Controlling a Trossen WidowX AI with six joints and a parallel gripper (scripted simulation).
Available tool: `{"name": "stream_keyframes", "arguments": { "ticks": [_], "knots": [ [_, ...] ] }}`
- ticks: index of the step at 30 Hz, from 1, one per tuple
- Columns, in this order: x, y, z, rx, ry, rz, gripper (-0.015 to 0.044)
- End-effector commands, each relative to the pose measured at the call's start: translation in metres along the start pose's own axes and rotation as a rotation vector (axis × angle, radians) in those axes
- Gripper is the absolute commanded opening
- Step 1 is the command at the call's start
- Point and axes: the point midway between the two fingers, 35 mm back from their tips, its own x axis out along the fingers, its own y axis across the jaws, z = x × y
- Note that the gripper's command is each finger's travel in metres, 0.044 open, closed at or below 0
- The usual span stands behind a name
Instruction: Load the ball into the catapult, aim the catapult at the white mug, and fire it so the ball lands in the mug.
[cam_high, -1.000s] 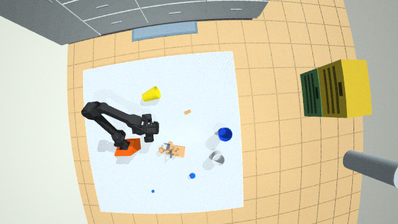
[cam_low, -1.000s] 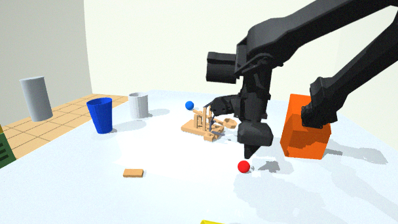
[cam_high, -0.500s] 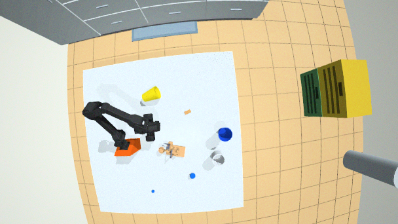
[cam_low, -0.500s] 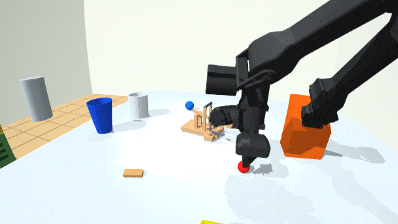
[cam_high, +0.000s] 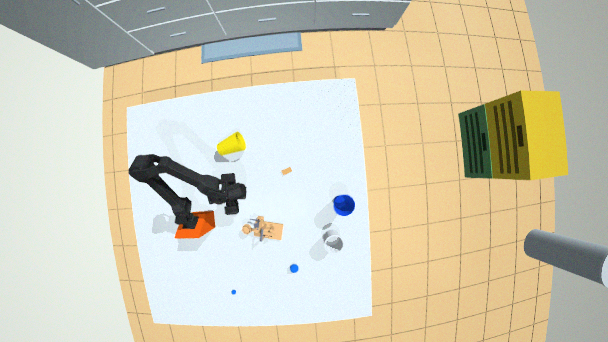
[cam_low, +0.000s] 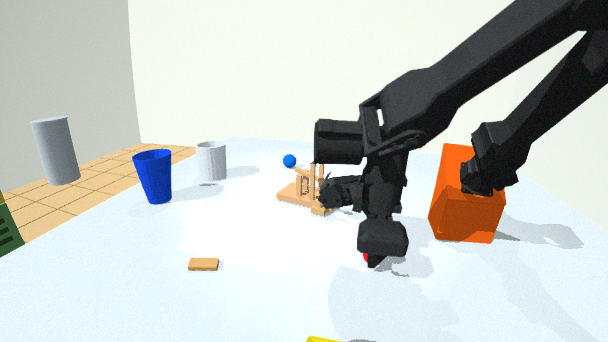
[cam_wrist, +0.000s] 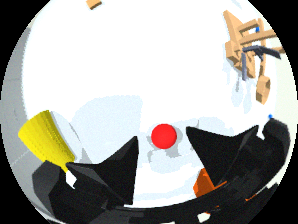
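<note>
Lying low-centre in the wrist frame, red ball (cam_low: 365, 258) (cam_wrist: 164, 136) is seen between 2 parted fingers (cam_low: 376, 260); nothing gripped.

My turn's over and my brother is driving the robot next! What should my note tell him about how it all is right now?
Gripper: open, pointing down over the red ball, nothing held.
Catapult: on the table, ball not in it.
White mug: upright beside the blue cup, no ball seen in it.
Done: gripper is around the ball, probably lined up.
Left: grab the ball, load it, aim at the mug, fire.
</note>
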Motion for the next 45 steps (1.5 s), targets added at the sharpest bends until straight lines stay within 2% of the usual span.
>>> {"name": "stream_keyframes", "arguments": {
  "ticks": [1, 3, 8, 16, 20, 21, 45],
  "knots": [
    [0.007, -0.002, -0.003, 0.011, 0.005, -0.004, 0.03],
    [0.008, -0.002, -0.003, 0.011, 0.005, -0.004, 0.03],
    [0.008, -0.002, -0.003, 0.011, 0.005, -0.004, 0.0169],
    [0.008, -0.002, -0.003, 0.011, 0.005, -0.004, 0.0115],
    [0.001, -0.003, -0.001, 0.011, 0.004, -0.009, 0.001],
    [-0.003, -0.004, 0.0, 0.011, 0.004, -0.012, 0.0],
    [-0.116, -0.002, -0.01, 0.012, 0.006, -0.011, 0.0]
  ]
}}
